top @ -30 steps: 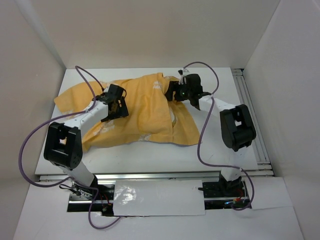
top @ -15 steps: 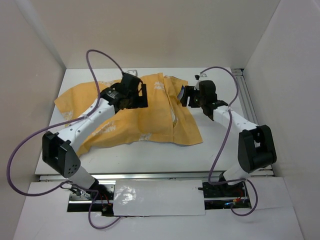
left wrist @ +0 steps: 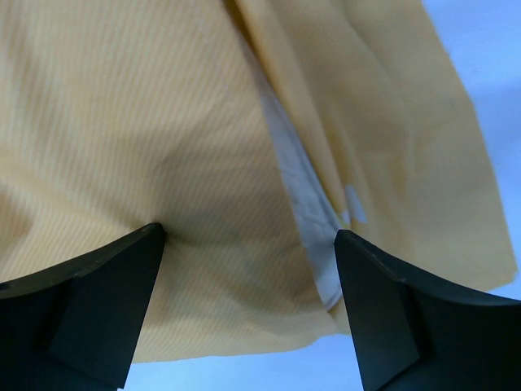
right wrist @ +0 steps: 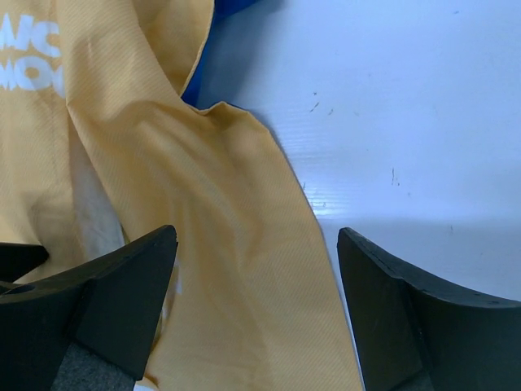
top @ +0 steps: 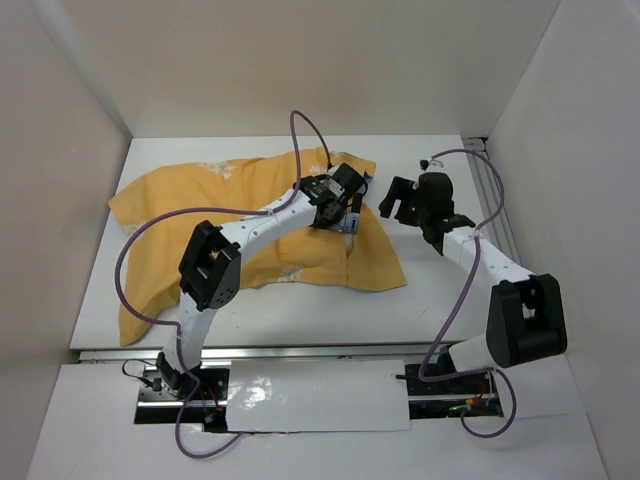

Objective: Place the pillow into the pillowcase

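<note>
A: which step?
B: tucking, I reckon, the pillow (left wrist: 305,204) peeks from the pillowcase (top: 250,210) slit on the bench (top: 300,310). left pincer (left wrist: 248,232) and right pincer (right wrist: 256,232) both spread, empty. Next I need a flap pinch

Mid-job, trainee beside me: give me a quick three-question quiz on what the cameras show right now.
1. True or false: the fingers of the right gripper are shut on the pillowcase.
2. Multiple choice: in the left wrist view, between the open fingers of the left gripper, what pale thing shows in the slit between the orange folds? A) the pillow B) a sponge C) a paper towel
3. Short answer: in the right wrist view, which colour peeks out behind the orange cloth at the top edge?
Key: 1 false, those fingers stand open. 2 A. 3 blue.
</note>
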Action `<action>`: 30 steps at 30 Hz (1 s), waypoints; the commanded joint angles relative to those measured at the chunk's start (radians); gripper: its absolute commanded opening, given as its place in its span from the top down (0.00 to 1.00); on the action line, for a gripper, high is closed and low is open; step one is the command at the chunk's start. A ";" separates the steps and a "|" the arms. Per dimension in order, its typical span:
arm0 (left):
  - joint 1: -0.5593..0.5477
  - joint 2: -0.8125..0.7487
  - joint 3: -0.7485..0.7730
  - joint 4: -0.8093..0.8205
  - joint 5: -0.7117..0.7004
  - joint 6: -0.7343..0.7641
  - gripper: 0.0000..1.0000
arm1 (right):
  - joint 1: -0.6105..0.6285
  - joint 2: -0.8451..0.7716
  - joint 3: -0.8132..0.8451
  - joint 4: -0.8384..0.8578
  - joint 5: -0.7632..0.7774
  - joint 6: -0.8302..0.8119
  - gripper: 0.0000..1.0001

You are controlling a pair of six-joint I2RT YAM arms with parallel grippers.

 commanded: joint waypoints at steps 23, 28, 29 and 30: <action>0.041 -0.006 -0.266 0.007 -0.101 -0.121 1.00 | 0.075 0.283 0.075 0.312 -0.549 -0.155 0.21; 0.041 -0.029 -0.275 0.029 -0.092 -0.110 1.00 | 0.139 0.377 0.130 0.280 -0.461 -0.173 0.25; 0.041 -0.029 -0.275 0.029 -0.092 -0.110 1.00 | 0.139 0.386 0.130 0.280 -0.420 -0.164 0.27; 0.041 -0.029 -0.275 0.029 -0.092 -0.110 1.00 | 0.139 0.386 0.139 0.267 -0.405 -0.164 0.31</action>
